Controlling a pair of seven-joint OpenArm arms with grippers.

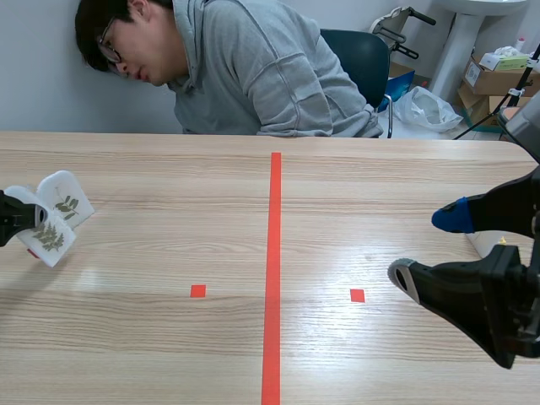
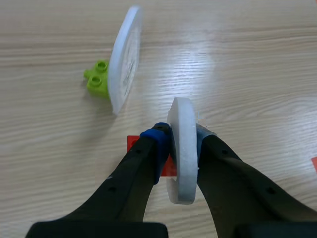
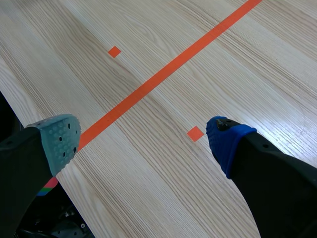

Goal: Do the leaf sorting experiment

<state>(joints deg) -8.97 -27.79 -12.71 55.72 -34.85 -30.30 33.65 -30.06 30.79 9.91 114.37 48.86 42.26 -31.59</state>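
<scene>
One leaf card (image 2: 182, 168) pinched in left claw (image 2: 179, 141).

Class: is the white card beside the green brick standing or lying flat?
Standing on edge, slightly tilted: in the left wrist view the card rises edge-on from the table, the brick close behind it.

The table (image 1: 380, 169) I work at is pale wood with a long grain, and it runs away from me to a plain light wall (image 1: 42, 84). Light lies as a pale sheen on the wood to my right. Across from me a dark teal chair (image 1: 363, 55) stands behind a person (image 1: 253, 76) in a grey hooded top. In the far right corner sit cardboard boxes (image 1: 494, 80), a white plastic bag (image 1: 426, 110) and a white pedestal (image 1: 460, 42)
</scene>
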